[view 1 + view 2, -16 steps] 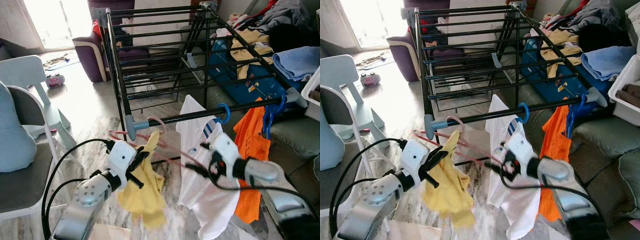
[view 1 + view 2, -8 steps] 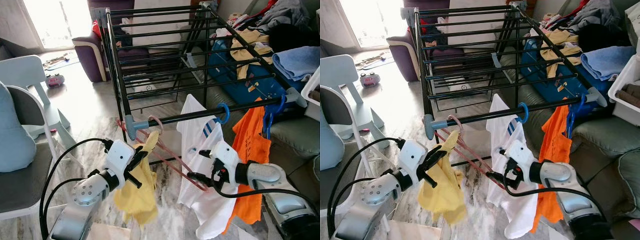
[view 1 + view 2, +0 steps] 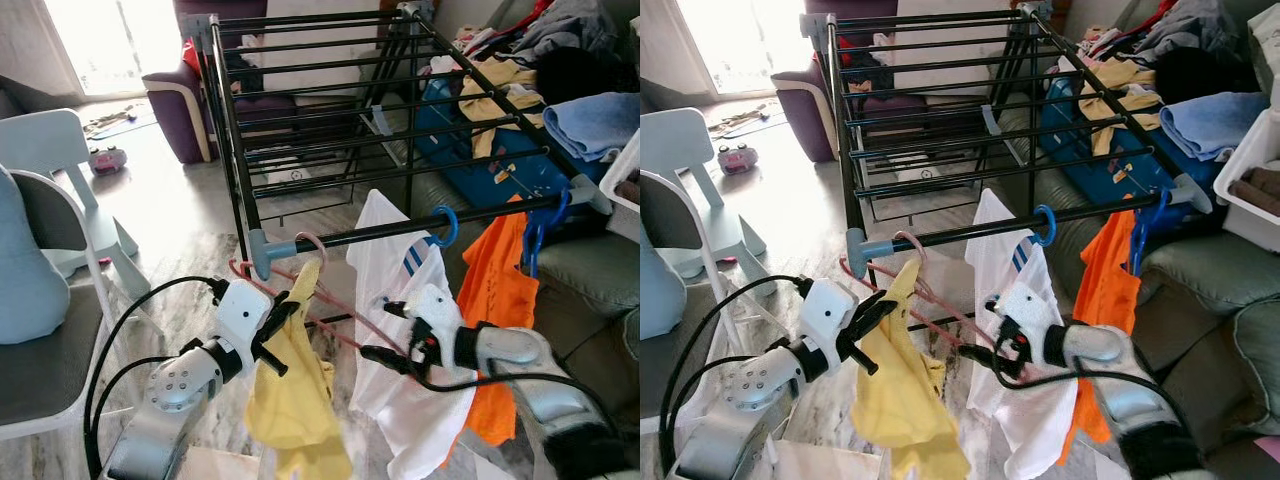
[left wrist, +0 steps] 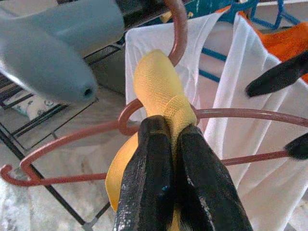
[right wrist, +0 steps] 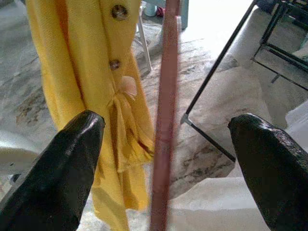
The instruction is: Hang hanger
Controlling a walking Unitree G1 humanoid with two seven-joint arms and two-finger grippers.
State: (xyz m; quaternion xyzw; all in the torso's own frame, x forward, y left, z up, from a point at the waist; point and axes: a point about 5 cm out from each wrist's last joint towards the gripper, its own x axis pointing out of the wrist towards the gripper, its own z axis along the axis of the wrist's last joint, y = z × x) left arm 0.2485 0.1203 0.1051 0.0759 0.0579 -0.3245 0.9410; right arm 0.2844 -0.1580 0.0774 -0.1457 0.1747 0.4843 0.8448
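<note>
The left gripper (image 4: 168, 144) was clamped on the yellow garment (image 3: 295, 400) draped on the pink hanger (image 3: 310, 250), whose hook sat at the drying rack (image 3: 330, 110) front rail's grey end cap. The right gripper (image 5: 163, 159), fingers apart, straddled the hanger's arm. A white shirt (image 3: 410, 340) and an orange garment (image 3: 500, 300) hung just beside.

The rack (image 3: 300, 243) is overlooked from the head by both eye views, while the hanger (image 4: 144, 115) is viewed closely by both wrist cameras.

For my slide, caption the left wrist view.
Left tool shut on yellow cloth draped over a pink hanger, its hook beside the rack's grey end cap.
</note>
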